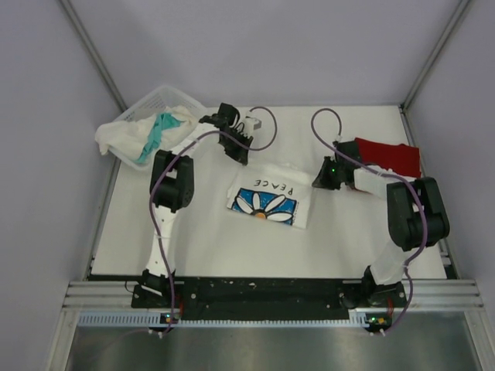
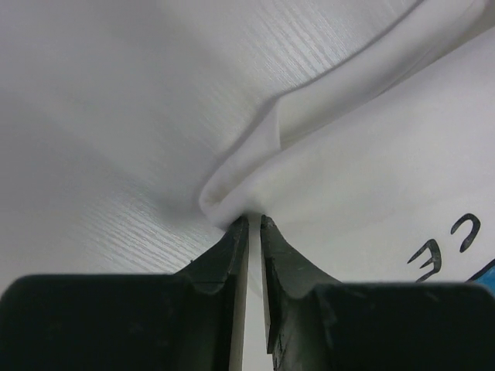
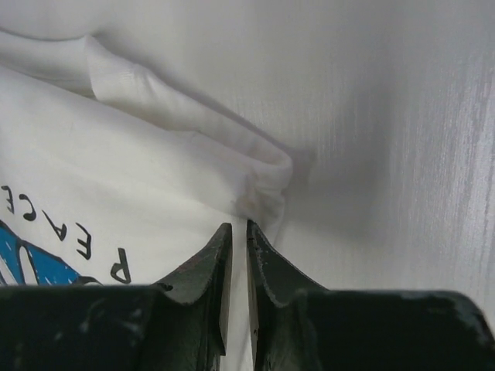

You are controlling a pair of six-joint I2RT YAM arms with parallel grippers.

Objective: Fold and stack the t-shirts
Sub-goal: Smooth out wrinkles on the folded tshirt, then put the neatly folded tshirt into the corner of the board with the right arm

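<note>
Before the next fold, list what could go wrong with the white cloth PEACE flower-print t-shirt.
The left gripper and right gripper each pinch only a thin corner fold of the white cloth PEACE flower-print t-shirt; it may slip when lifted.
The plain red cloth t-shirt lies beside the right gripper and could get dragged.

I'm seeing the white t-shirt [image 2: 371, 201] as soft matt cloth with a flat black-and-blue print. It is lying on a desk [image 2: 116, 116] whose white top is showing a fine, wood-like grain and a faint sheen. The left claw [image 2: 254, 220] and right claw [image 3: 238, 228] are reading as hard matt black plastic, the right one scuffed with pale marks, and farther off I'm making out a red t-shirt [image 1: 390, 157] of dull cloth, a white plastic lattice basket [image 1: 166, 93] and a pale, ribbed metal rail [image 1: 77, 294].
</note>
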